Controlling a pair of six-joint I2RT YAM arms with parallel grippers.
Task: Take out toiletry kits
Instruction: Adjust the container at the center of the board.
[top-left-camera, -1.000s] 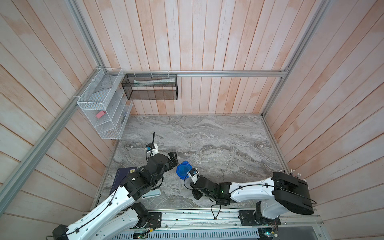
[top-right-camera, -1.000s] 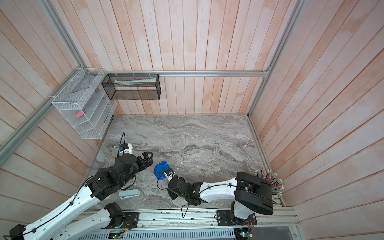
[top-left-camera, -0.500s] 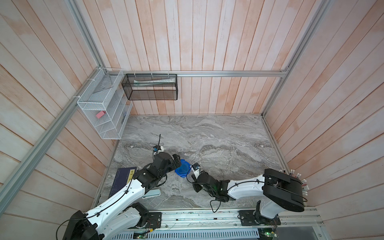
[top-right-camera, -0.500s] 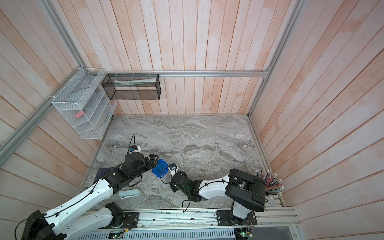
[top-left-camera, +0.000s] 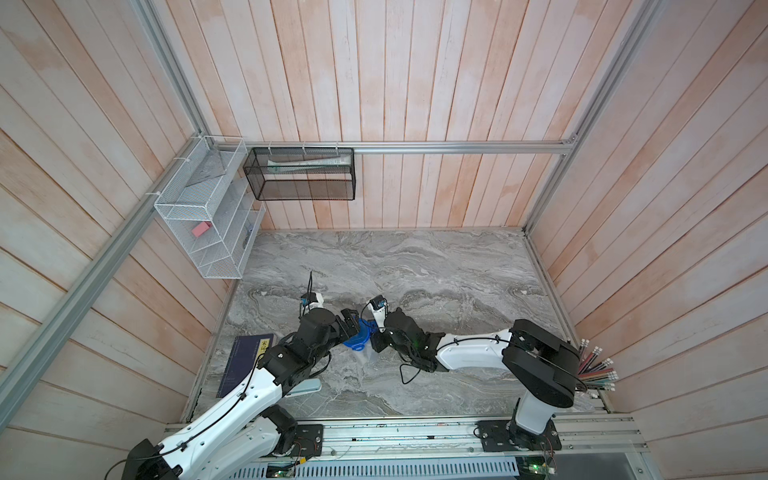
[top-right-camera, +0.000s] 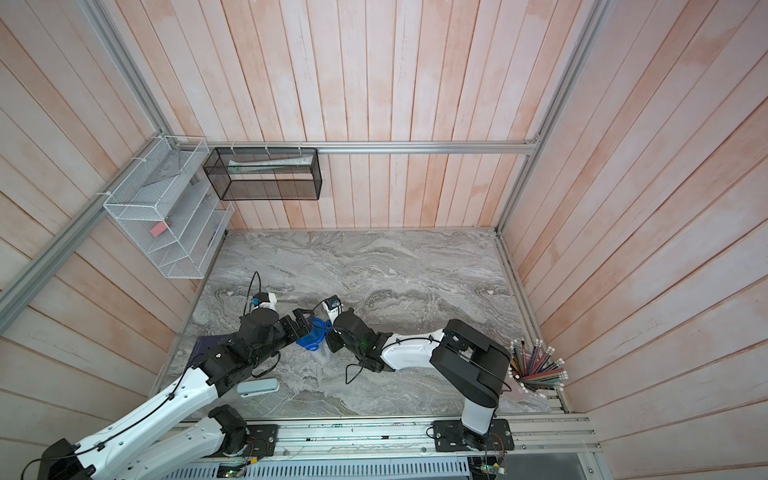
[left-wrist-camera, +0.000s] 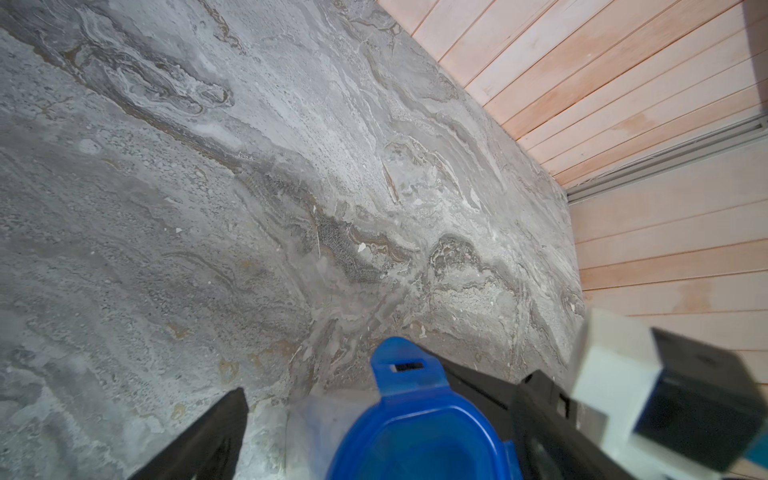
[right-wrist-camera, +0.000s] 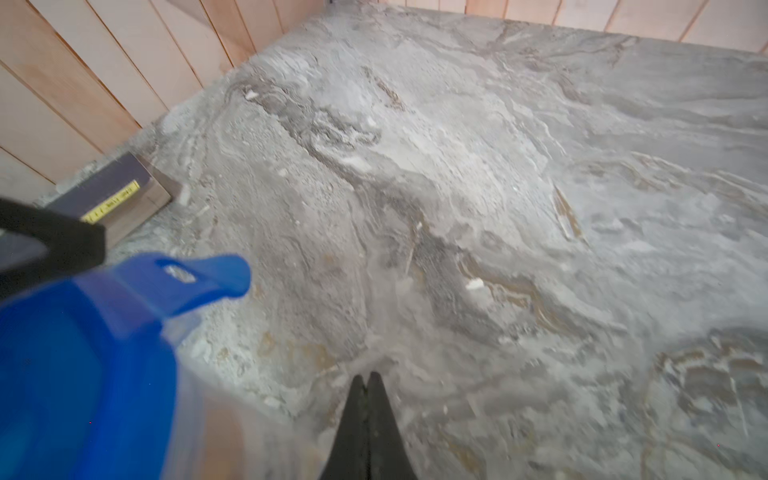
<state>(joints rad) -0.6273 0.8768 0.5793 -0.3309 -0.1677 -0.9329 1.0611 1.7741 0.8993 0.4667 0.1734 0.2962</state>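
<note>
A clear plastic jar with a blue clip lid (top-left-camera: 357, 337) (top-right-camera: 309, 337) stands near the table's front middle. The toiletry kits are hidden. Only a blurred orange patch (right-wrist-camera: 220, 436) shows through the jar's clear wall in the right wrist view. My left gripper (top-left-camera: 352, 325) (left-wrist-camera: 386, 384) is open, one finger on each side of the blue lid (left-wrist-camera: 415, 440), and I see no touch. My right gripper (right-wrist-camera: 369, 376) (top-left-camera: 375, 343) is shut with nothing in it. It sits low beside the jar's right side, and the lid (right-wrist-camera: 75, 374) fills the corner of its view.
A dark blue book (top-left-camera: 245, 365) (right-wrist-camera: 116, 195) lies by the left wall, with a pale blue oblong case (top-left-camera: 305, 388) in front of it. A holder of pencils (top-left-camera: 594, 370) sits at the front right. A white wire rack (top-left-camera: 208, 232) and a black mesh basket (top-left-camera: 303, 178) hang on the walls.
Both arms have closed in on the jar. The left gripper moved down until its fingers flank the lid. The right gripper swung up from the front to the jar's right side.
</note>
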